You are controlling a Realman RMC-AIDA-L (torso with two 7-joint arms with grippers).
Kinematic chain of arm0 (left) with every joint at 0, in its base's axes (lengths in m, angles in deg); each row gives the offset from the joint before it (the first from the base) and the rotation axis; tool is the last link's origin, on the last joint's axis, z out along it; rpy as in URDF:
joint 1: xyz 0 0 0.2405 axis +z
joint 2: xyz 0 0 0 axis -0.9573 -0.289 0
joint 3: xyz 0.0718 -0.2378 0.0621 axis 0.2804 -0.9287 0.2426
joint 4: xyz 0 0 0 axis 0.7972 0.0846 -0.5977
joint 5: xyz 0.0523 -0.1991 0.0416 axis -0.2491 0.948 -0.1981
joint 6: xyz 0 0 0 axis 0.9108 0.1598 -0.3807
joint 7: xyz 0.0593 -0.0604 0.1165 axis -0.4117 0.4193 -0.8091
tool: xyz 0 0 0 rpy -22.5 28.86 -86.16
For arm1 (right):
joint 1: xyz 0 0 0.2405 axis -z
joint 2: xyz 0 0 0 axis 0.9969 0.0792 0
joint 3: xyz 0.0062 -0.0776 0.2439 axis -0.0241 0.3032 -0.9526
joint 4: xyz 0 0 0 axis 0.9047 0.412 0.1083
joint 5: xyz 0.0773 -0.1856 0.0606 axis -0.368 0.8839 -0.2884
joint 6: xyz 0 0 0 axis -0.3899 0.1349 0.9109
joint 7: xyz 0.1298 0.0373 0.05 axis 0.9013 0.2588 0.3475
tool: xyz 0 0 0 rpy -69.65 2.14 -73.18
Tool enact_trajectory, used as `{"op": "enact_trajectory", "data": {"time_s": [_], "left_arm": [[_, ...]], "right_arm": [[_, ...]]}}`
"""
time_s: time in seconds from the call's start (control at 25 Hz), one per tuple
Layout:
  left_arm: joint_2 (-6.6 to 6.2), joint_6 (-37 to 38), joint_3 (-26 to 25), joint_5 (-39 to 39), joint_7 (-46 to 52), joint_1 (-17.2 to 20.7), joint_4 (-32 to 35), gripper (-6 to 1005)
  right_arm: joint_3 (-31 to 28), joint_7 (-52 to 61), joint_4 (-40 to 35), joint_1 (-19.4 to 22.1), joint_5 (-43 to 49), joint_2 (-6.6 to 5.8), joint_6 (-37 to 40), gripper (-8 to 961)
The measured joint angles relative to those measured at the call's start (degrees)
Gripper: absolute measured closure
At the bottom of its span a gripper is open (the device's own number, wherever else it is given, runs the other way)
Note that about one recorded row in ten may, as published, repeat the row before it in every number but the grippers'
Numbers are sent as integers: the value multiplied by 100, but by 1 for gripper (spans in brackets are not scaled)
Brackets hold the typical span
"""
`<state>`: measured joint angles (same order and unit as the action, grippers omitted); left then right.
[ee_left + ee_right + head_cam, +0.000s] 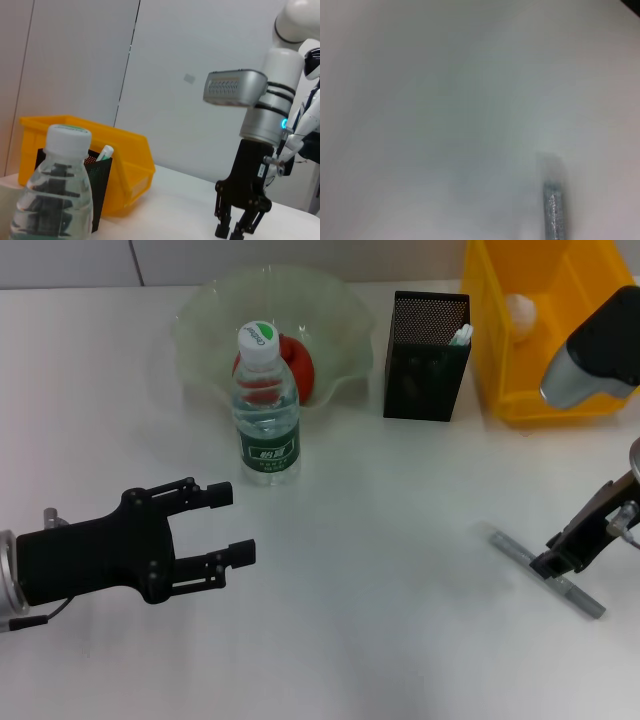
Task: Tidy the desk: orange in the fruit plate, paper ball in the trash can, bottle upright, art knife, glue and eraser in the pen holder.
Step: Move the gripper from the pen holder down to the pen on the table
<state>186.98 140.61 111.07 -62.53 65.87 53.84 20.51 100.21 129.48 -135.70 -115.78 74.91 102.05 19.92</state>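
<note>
Orange [290, 365] is seen lying in the fruit plate [340, 315]; paper ball [520, 310] is seen inside the trash can [490, 330]; bottle [266, 405] is found upright on the table [380, 570], just in front of the plate. A white-tipped item, likely the glue, is noted standing in the pen holder [425, 360]. The eraser is not made out anywhere. Art knife [545, 570], a slim grey stick, is left lying flat at the table's right side; judged the step in hand.

Right gripper [550, 565] is lowered onto the knife's middle, arm slanting in from the right edge; whether its fingers are closed on it cannot be told. Left gripper [230, 525] is held low over the near left table, fingers [215, 493] spread apart, nothing between them.
</note>
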Motion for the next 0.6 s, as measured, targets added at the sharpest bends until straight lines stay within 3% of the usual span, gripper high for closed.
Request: {"op": "enact_trajectory", "data": {"time_s": [0.6], "left_arm": [[-10, -18, 1, 0, -8, -24, 53, 233]], "right_arm": [[417, 112, 444, -30, 65, -17, -417, 660]]}}
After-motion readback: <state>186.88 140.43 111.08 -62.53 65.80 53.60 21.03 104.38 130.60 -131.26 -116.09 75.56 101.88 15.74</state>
